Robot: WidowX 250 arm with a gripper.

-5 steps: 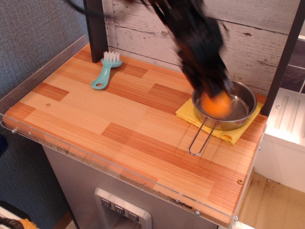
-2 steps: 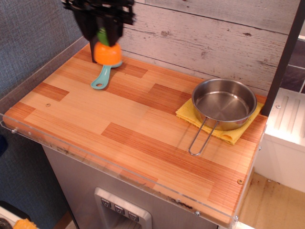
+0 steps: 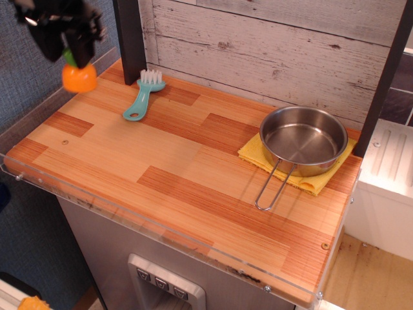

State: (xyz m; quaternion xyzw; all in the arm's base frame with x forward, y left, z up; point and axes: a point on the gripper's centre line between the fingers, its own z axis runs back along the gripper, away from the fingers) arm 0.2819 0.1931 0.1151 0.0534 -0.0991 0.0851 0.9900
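At the upper left, my black gripper (image 3: 70,55) hangs above the back left corner of the wooden counter (image 3: 174,155). It is shut on the green top of an orange toy fruit (image 3: 79,77), which dangles just over the counter's left edge. A teal brush (image 3: 143,95) with white bristles lies on the counter to the right of the fruit. The steel pan (image 3: 303,142) sits empty on a yellow cloth (image 3: 255,154) at the right, its wire handle pointing toward the front.
A dark vertical post (image 3: 129,39) stands behind the brush, and another post (image 3: 384,77) rises at the right. A clear plastic rim (image 3: 39,110) borders the counter's left and front edges. A white appliance (image 3: 387,187) stands to the right.
The gripper lifted the orange fruit out of the pan, carried it left across the counter past the brush, and now holds it over the left edge. The pan is empty.
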